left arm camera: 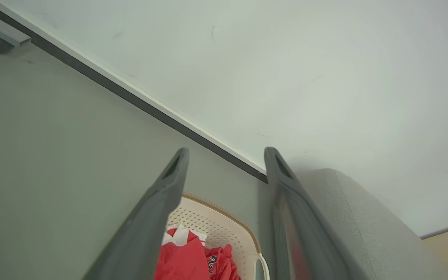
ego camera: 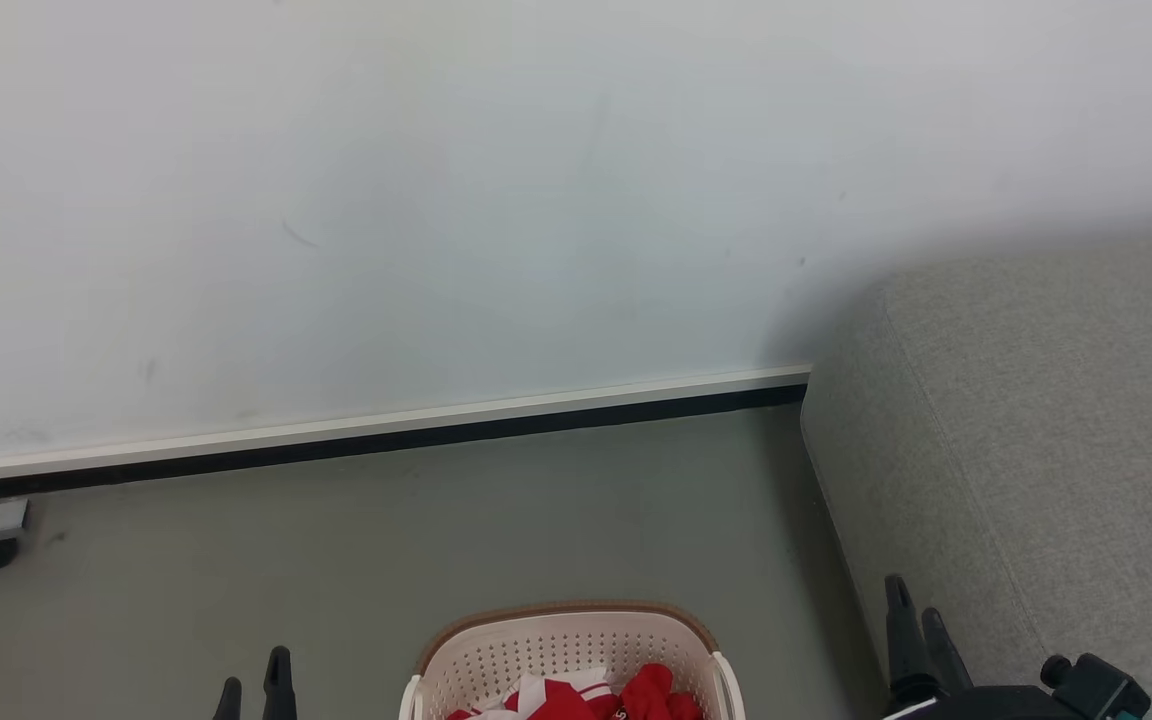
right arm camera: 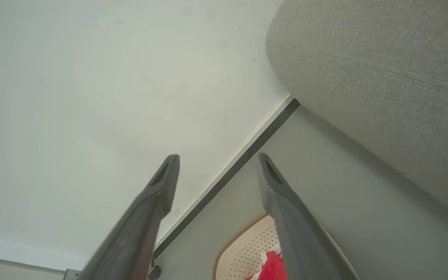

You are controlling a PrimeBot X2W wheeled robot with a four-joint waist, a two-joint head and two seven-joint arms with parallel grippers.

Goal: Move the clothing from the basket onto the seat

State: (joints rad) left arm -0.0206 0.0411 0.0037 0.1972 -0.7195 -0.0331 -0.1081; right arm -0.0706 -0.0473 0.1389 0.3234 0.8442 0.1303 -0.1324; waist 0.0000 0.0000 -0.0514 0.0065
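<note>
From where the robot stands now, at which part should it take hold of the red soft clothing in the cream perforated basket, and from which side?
Probably the bunched fold standing highest in the red fabric clothing, approached from straight above. The oval cream plastic basket has perforated walls around the heap, so only its open top gives access, and a raised fold is easy to pinch.

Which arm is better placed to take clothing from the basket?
Probably the right. Both are open and flank the basket, but the right gripper stands beside the seat, where the clothing must go; the left gripper is on the far side.
</note>
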